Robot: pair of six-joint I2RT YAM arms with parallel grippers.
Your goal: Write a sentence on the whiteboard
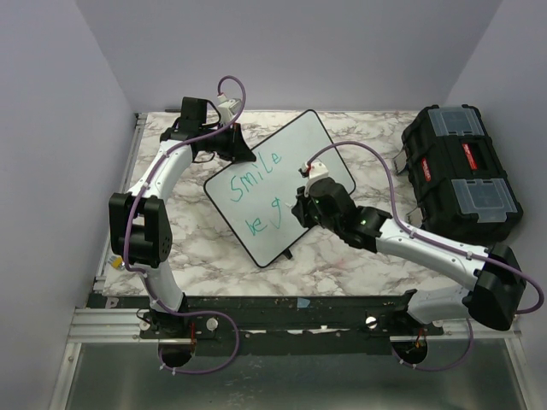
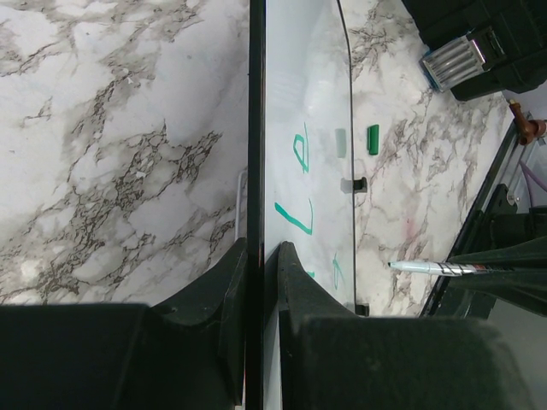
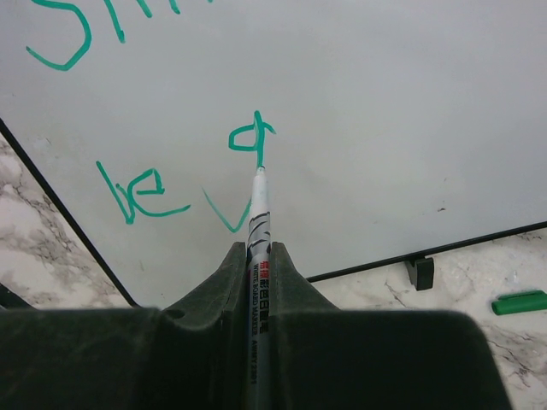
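Observation:
The whiteboard (image 1: 282, 184) lies tilted on the marble table, black-framed. Green writing on it reads "Smile" (image 1: 249, 175) with "be g" (image 1: 263, 218) below. My left gripper (image 1: 232, 142) is shut on the board's far left edge; in the left wrist view its jaws (image 2: 256, 256) clamp the black frame (image 2: 255, 128) edge-on. My right gripper (image 1: 308, 203) is shut on a white marker (image 3: 258, 222). The marker's tip is held off the board, in front of the green "g" (image 3: 252, 137) beside "be" (image 3: 137, 195). The marker also shows in the left wrist view (image 2: 436, 267).
A black toolbox (image 1: 460, 171) with clear lid compartments stands at the right. A green marker cap (image 3: 520, 302) lies on the marble table (image 1: 197, 248) off the board's near right edge; it also shows in the left wrist view (image 2: 373, 138). Purple walls enclose the table.

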